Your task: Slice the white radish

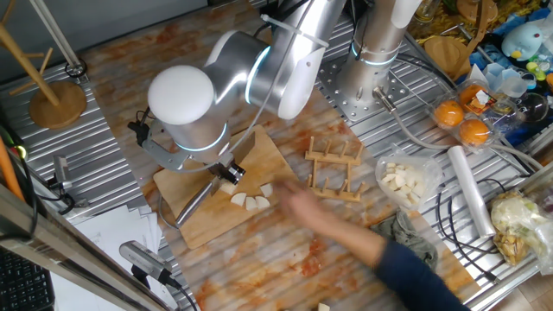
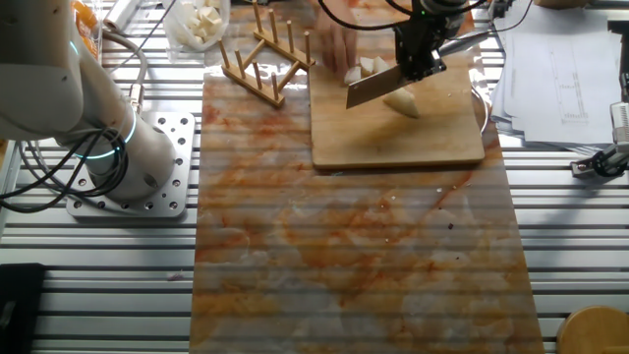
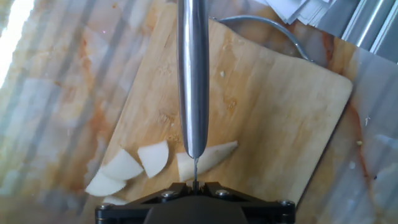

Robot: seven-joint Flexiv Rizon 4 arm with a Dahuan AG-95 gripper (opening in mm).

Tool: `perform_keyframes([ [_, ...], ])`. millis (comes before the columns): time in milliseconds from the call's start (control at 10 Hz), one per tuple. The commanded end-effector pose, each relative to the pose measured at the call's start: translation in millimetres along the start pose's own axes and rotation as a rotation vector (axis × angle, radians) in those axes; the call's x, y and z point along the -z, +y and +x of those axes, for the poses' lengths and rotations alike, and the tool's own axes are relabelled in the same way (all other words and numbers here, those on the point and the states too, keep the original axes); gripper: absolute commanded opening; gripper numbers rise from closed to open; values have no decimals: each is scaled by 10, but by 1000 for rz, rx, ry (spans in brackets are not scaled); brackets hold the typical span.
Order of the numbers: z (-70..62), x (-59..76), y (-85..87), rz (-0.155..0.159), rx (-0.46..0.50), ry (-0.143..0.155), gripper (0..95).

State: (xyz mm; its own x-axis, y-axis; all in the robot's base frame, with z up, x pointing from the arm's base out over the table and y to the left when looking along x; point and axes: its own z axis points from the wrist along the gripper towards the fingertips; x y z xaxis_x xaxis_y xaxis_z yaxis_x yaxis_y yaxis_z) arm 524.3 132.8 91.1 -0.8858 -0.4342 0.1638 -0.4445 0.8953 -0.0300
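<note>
The white radish [image 3: 214, 155] lies on the wooden cutting board [image 3: 280, 106] as a tapered cream piece, directly under the knife [image 3: 193, 81]. Several cut slices [image 3: 152, 158] lie just left of it. My gripper [image 3: 194, 185] is shut on the knife, whose blade shows edge-on and crosses the radish. In one fixed view, the gripper [image 1: 226, 170] hangs over the board [image 1: 259, 151] with the slices [image 1: 251, 203] beside it. From the other fixed view, the blade [image 2: 373, 87] slants down from the gripper [image 2: 421, 54], next to the radish [image 2: 403, 101].
A person's blurred arm [image 1: 346, 229] reaches in beside the board, hand [image 2: 339, 39] near the slices. A wooden rack [image 1: 333, 168] stands right of the board. A plastic-wrapped heap of pale cubes [image 1: 404, 183] and oranges [image 1: 462, 121] lie beyond. Papers [image 2: 560, 69] sit beside the board.
</note>
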Motion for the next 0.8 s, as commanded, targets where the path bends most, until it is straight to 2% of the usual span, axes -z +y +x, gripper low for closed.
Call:
perform_keyframes([
  [100, -8, -34, -11, -5, 16, 8, 0],
  [500, 54, -110, -8, -10, 45, 13, 0],
  [800, 96, -168, 12, -15, 54, 6, 0],
])
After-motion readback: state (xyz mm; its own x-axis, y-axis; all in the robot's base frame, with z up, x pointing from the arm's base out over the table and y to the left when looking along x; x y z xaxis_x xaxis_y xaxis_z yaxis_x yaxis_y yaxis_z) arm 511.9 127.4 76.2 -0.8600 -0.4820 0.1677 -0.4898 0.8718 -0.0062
